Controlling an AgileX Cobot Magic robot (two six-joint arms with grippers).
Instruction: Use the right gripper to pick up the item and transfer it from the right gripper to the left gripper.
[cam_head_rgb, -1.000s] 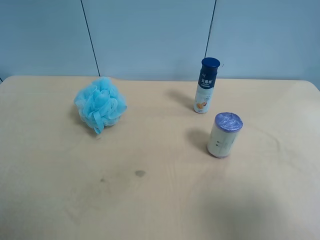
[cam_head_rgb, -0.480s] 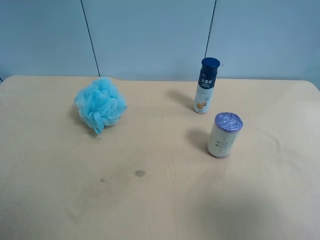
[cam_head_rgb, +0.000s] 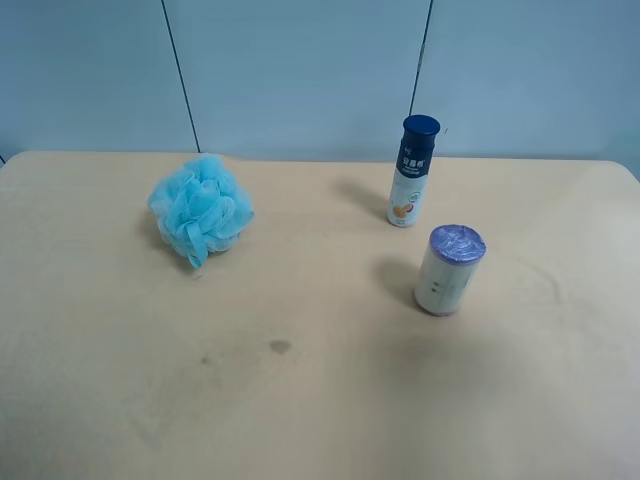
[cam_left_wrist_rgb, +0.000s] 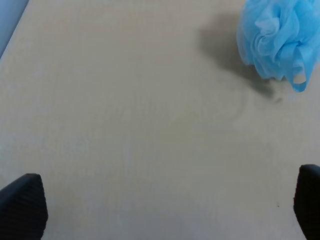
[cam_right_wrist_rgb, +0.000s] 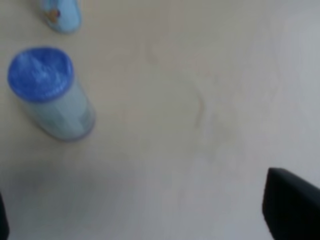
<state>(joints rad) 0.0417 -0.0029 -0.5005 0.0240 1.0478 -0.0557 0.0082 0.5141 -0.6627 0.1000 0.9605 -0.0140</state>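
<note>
On the table (cam_head_rgb: 300, 400), at the right side of the exterior high view, the item (cam_head_rgb: 449, 270) stands upright on one purple end. It is near the white bottle (cam_head_rgb: 413, 172) with the blue cap but does not touch it, and it is well apart from the blue bath pouf (cam_head_rgb: 200, 208). By my judgement the task is at its very beginning: nothing is picked up, and the pick, the lift and the handing over to the other arm are all left to do.

No arm shows in the exterior high view, so I read the poses from the wrist cameras only. The right gripper (cam_right_wrist_rgb: 147, 215) hangs above the table and looks down on it, with its jaws wide apart and nothing between them. The item (cam_right_wrist_rgb: 50, 95) is to one side of the gap, not inside it, so I must bring this arm across and down before I can close.

The left gripper (cam_left_wrist_rgb: 165, 205) is also spread wide and holds nothing. It hangs over bare table, with the pouf (cam_left_wrist_rgb: 280, 40) near it but not touching.
</note>
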